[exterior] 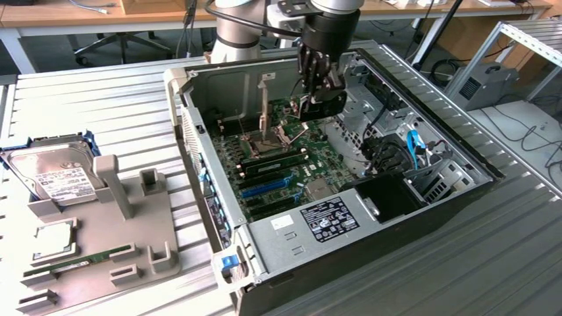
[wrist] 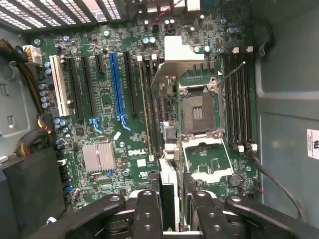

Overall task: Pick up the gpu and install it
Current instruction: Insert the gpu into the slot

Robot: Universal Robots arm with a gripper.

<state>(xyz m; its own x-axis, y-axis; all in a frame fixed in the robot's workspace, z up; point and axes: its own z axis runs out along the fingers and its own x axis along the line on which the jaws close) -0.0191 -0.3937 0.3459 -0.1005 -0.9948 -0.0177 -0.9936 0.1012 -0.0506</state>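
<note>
Your claw [exterior: 320, 99] pinches the gpu [wrist: 168, 191] edge-on inside the open PC case [exterior: 263, 237], above the motherboard [wrist: 124, 124].

The ribbed metal table [exterior: 105, 99] carries the computer case [exterior: 351, 257] and grey holder tray [exterior: 97, 257].
</note>
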